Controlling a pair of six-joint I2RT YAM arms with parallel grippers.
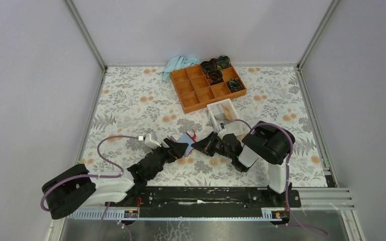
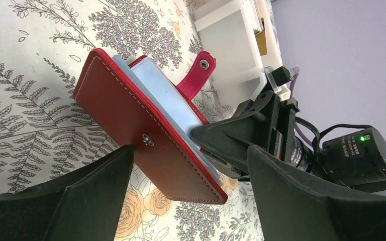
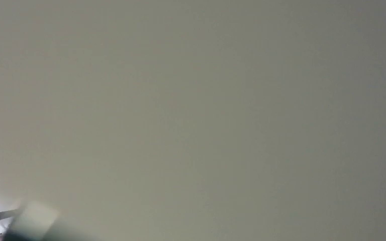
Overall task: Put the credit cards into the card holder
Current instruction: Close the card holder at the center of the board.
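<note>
My left gripper [image 2: 190, 150] is open beside the card holder [image 2: 146, 135]. My right gripper [image 1: 201, 144] is closed on the card holder's edge. Flower-patterned table [image 1: 130, 100], grey walls [image 1: 30, 75].

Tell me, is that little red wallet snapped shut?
No, unsnapped: the wallet is nearly folded, but its tab sticks out free, away from its stud.

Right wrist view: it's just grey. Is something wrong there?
Odd, yes: nearly all blank grey, with only a blur in the bottom left corner and nothing recognisable. Why, the pictures don't show. Elsewhere the card holder is tilted, snap tab undone.
</note>
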